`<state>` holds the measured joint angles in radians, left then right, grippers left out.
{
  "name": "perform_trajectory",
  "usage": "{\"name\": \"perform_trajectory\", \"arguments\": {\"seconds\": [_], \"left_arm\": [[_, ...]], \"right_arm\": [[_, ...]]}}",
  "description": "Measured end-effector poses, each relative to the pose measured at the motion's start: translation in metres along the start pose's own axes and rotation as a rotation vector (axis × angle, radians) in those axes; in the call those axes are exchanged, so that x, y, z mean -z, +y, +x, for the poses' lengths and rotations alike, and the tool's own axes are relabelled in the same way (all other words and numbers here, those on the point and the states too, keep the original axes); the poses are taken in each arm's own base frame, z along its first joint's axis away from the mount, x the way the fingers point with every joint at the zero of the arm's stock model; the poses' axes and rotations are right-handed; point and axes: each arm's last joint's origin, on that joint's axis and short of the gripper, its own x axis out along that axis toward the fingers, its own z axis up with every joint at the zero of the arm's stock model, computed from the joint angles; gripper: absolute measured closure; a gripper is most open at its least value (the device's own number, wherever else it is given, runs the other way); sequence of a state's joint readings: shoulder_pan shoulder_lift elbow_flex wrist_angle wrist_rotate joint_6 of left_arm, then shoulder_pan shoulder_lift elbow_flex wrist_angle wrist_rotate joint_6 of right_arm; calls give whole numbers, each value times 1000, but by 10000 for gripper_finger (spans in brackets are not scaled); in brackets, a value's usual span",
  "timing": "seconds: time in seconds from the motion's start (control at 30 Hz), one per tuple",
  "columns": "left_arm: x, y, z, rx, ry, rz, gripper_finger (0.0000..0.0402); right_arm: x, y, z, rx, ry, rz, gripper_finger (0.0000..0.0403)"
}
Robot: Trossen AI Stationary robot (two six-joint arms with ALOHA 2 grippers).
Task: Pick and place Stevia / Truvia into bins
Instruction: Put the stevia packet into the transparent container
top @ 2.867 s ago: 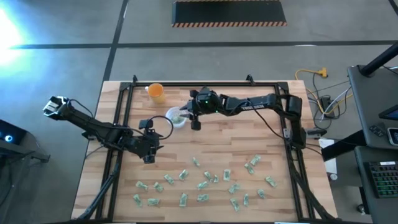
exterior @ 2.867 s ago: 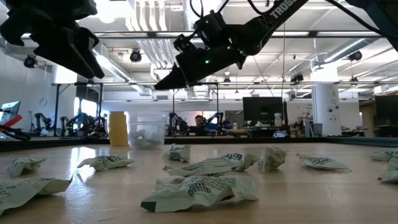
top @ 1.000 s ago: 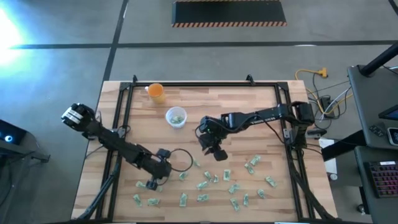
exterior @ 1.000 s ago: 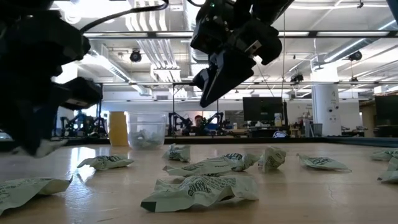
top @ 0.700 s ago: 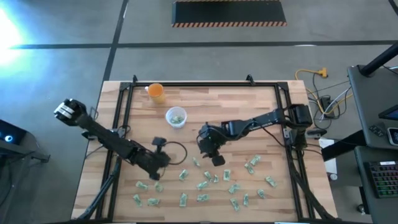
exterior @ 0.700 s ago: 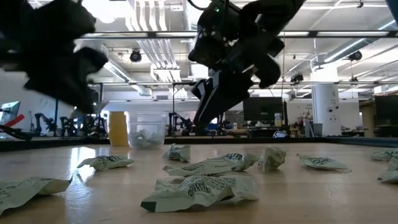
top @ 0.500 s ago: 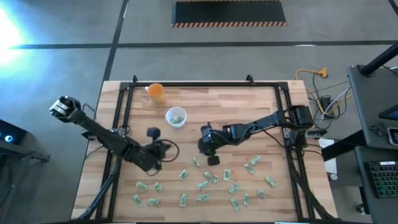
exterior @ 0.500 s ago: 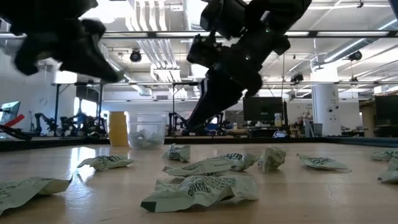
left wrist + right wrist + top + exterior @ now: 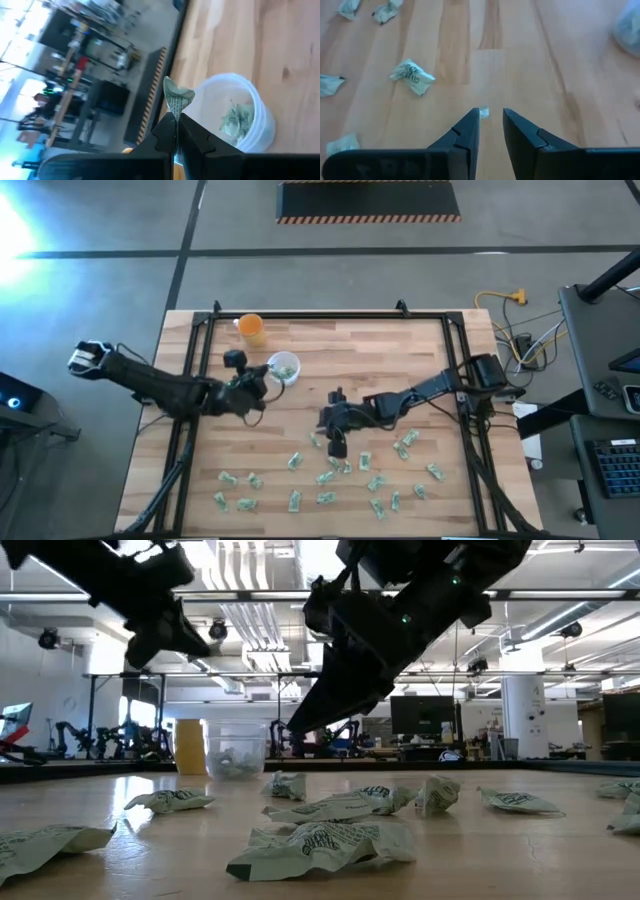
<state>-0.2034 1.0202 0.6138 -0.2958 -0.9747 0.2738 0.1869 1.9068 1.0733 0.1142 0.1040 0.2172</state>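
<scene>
With my left end effector (image 9: 176,131) clenched on a Stevia sachet (image 9: 177,99) just beside the clear cup (image 9: 240,117), I judged centring over the rim before releasing wisest, my right end effector (image 9: 491,125) slightly parted above the surface (image 9: 520,55).

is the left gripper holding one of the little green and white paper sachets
Yes, the left gripper is shut on a crumpled green-and-white paper sachet beside the clear plastic cup.

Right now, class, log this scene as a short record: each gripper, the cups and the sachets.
left gripper: shut on a sachet, beside the clear cup
right gripper: open, low over bare table, near loose sachets
clear cup: holds sachets
orange cup: at the far edge, contents not visible
</scene>
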Motion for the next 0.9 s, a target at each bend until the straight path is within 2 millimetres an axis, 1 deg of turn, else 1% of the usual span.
{"name": "perform_trajectory", "arguments": {"seconds": [0.17, 0.37, 0.47, 0.53, 0.67, 0.8, 0.9], "left_arm": [[4, 14, 23, 89, 16, -21, 402], [5, 30, 46, 143, -40, -37, 402], [10, 35, 56, 162, -21, -53, 402], [14, 35, 61, 167, -1, -56, 402], [18, 32, 72, 165, 25, -48, 402], [22, 24, 85, 215, 40, -15, 401], [25, 20, 94, 226, 68, -11, 388]], "right_arm": [[0, 13, -2, -19, -9, -49, 328], [2, 23, -3, -98, 4, -127, 330], [3, 25, -3, -94, 5, -114, 327], [2, 23, -3, -48, -4, -73, 323], [3, 26, -3, 43, -21, -114, 307], [12, 29, 7, 57, 9, -128, 278], [17, 27, 17, 77, 30, -117, 255]]}}
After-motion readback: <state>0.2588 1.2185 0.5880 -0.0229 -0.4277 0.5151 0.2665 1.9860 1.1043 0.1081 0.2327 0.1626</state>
